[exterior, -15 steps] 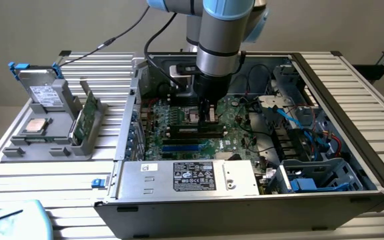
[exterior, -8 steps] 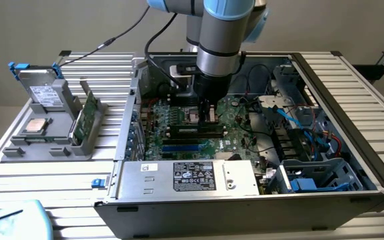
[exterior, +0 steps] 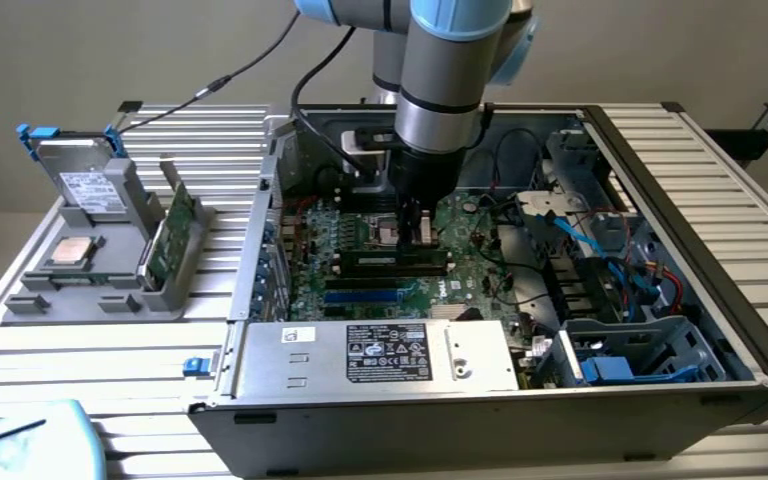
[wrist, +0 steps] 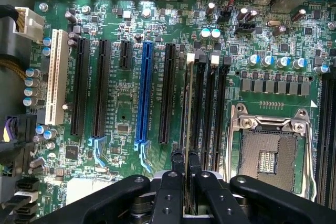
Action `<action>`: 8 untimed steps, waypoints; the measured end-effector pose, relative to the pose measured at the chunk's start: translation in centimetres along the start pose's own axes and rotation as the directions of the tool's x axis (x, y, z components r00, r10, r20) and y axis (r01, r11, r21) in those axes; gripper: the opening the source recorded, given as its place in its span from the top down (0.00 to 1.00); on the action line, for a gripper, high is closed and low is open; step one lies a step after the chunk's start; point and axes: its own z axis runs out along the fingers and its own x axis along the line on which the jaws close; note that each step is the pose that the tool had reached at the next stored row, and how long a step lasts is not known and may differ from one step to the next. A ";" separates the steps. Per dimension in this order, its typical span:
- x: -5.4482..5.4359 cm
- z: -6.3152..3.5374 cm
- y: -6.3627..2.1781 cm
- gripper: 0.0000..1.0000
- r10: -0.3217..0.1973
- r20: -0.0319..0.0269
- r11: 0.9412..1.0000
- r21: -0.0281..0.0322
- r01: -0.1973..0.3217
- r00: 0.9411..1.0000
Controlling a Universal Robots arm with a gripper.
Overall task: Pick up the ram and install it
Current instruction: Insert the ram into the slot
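Note:
The ram (wrist: pixel 187 103) shows edge-on as a thin green stick. It stands upright along the memory slot nearest the long black expansion slots (wrist: pixel 167 93). My gripper (wrist: pixel 185 158) is shut on the stick's top edge, one black fingertip on each side. I cannot tell whether the stick is pressed fully into the slot. Three neighbouring black memory slots (wrist: pixel 210 103) lie bare beside it. In the exterior view the gripper (exterior: pixel 422 236) reaches straight down into the open computer case (exterior: pixel 704 260), over the middle of the motherboard (exterior: pixel 471 250).
An open processor socket (wrist: pixel 270 153) lies beside the memory slots, and a blue expansion slot (wrist: pixel 145 93) on the other side. The silver power supply (exterior: pixel 371 355) fills the case's near side. At the exterior view's left, a grey rack (exterior: pixel 91 290) holds a green card (exterior: pixel 171 235) and a hard drive (exterior: pixel 84 185).

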 end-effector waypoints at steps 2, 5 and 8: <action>0.0 0.00 0.00 0.86 0.000 -0.001 1.000 0.000 0.000 1.000; 0.0 0.02 -0.01 0.86 0.000 -0.002 1.000 0.000 0.000 1.000; 0.0 0.06 -0.01 0.86 0.000 -0.003 1.000 0.000 0.000 1.000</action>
